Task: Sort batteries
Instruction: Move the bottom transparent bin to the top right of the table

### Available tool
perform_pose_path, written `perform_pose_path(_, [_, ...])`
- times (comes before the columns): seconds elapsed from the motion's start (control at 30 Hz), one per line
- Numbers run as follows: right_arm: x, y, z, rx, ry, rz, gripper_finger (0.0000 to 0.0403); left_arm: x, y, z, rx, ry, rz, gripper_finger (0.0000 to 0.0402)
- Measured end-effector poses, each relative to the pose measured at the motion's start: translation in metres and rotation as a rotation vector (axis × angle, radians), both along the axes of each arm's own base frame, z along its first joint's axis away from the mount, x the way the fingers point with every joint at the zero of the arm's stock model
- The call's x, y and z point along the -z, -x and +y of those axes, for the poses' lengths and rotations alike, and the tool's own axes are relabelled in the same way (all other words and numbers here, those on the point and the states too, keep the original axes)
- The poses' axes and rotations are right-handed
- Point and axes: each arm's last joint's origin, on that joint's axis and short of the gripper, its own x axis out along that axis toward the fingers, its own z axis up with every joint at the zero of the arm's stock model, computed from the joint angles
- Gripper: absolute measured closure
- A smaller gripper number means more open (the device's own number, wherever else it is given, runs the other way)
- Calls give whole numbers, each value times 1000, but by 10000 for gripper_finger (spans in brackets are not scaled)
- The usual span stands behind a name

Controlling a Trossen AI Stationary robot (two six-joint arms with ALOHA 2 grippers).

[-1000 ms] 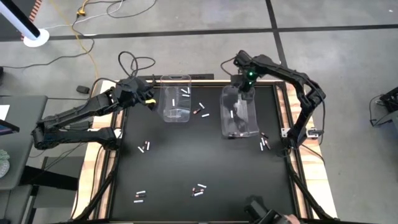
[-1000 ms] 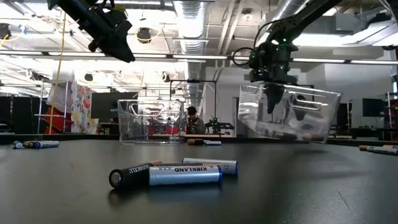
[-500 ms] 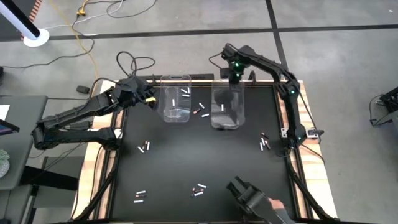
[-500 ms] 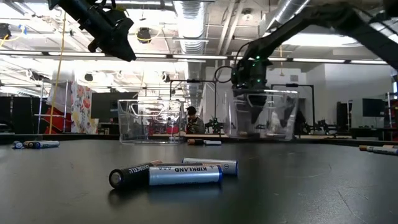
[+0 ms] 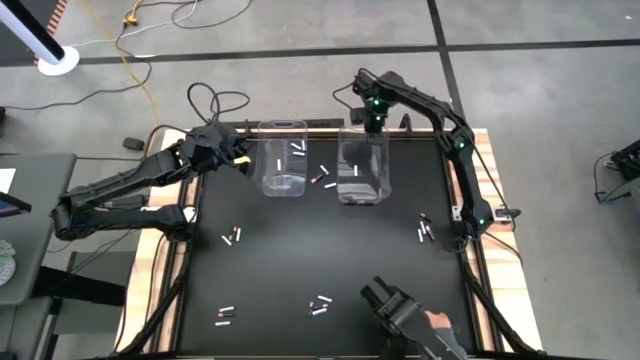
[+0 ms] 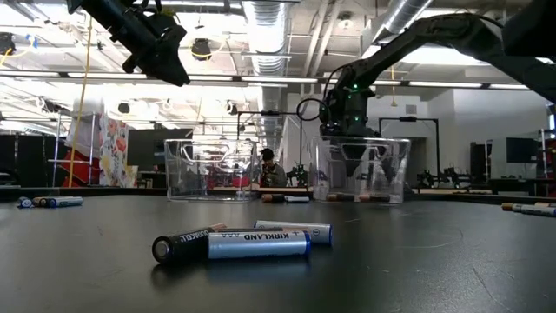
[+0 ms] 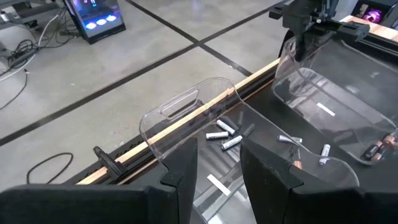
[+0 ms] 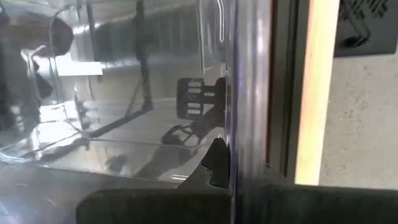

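Two clear bins stand on the black table: the left bin (image 5: 283, 158) and the right bin (image 5: 363, 168), each with a few batteries inside (image 5: 298, 150) (image 5: 355, 172). More batteries lie loose on the table (image 5: 232, 236) (image 5: 320, 305) (image 5: 425, 228) (image 6: 234, 243). My right gripper (image 5: 373, 128) is shut on the right bin at its far end. My left gripper (image 5: 236, 160) hovers above the table just left of the left bin, open, with nothing between its fingers (image 7: 186, 168). My right gripper pinches the right bin's far wall (image 8: 249, 112) at its rim, one finger (image 8: 214, 165) inside the bin and one outside. The fingers come from above, pointing down. The bin stands level with its bottom (image 6: 360, 198) on the table.
At the near edge a person's hand with a dark device (image 5: 410, 315) reaches over the table. The table's wooden rim (image 5: 485, 170) runs along the sides. Cables (image 5: 215, 100) lie behind the far edge.
My right gripper has carried the right bin toward the table's left and far edge and down. The bin, which hung tilted and clear of the table, now stands level on it beside the left bin. The hand with the device has moved in at the near edge.
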Motion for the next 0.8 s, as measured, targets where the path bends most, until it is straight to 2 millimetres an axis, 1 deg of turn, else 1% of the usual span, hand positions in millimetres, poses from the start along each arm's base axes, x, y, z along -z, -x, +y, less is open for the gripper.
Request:
perform_pose_path(0.17, [0, 1, -5, -61, 37, -24, 403, 0, 0, 0, 0, 0, 1, 286])
perform_pose_path(0.27, [0, 1, -7, -65, 59, -29, 400, 0, 0, 0, 0, 0, 1, 286])
perform_pose_path(0.6, [-1, -2, -5, -34, 76, -9, 358, 1, 0, 0, -3, 9, 6, 286])
perform_pose_path(0.8, [-1, 2, -8, 4, 80, 2, 345, 2, 1, 0, -13, 28, -2, 286])
